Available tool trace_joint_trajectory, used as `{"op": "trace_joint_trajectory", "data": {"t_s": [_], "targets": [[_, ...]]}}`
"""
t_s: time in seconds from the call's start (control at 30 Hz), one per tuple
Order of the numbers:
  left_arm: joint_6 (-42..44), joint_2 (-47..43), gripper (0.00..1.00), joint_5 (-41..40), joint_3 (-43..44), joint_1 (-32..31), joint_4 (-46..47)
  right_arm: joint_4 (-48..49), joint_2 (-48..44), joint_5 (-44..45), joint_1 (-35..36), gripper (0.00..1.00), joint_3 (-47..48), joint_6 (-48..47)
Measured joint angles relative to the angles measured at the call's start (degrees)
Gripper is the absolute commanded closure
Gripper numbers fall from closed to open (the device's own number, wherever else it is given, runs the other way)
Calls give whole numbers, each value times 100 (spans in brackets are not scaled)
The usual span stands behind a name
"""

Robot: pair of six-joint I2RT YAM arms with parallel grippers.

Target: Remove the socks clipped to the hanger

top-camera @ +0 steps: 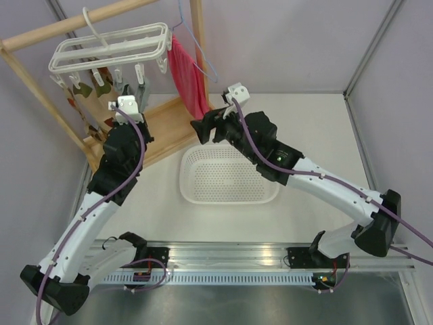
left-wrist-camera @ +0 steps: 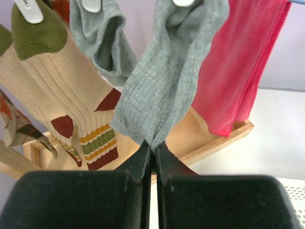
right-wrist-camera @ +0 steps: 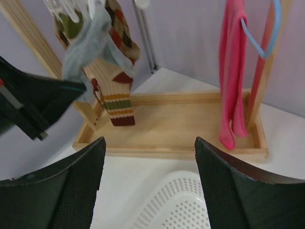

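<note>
The white hanger (top-camera: 111, 49) hangs by its hook from the wooden rod, with several socks clipped below it. My left gripper (left-wrist-camera: 153, 145) is shut on the bottom edge of a plain grey sock (left-wrist-camera: 167, 81), whose top is still in a clip (left-wrist-camera: 183, 2). Left of it hang a second grey sock (left-wrist-camera: 107, 38), a tan striped sock with an olive toe (left-wrist-camera: 62, 95) and an argyle sock (left-wrist-camera: 19, 126). My right gripper (right-wrist-camera: 150, 143) stands open with nothing between its fingers, over the basket's far edge. In its view the pinched grey sock (right-wrist-camera: 83, 47) is drawn towards the left gripper's tip.
A white mesh basket (top-camera: 226, 177) sits on the table between the arms. A red cloth (top-camera: 186, 74) hangs on a thin blue wire hanger (top-camera: 199, 54) at the rack's right post. The rack's wooden base tray (top-camera: 162, 128) lies under the socks.
</note>
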Motion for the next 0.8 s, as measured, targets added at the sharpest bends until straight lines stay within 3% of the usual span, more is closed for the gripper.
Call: {"op": "trace_joint_trajectory", "data": {"t_s": [0.33, 0.8], "targets": [[-44, -146, 98, 446, -109, 614, 15, -90, 1775, -942, -2, 18, 2599, 221], [-354, -361, 98, 1322, -264, 1023, 37, -225, 3698, -1832, -2, 16, 4889, 872]]}}
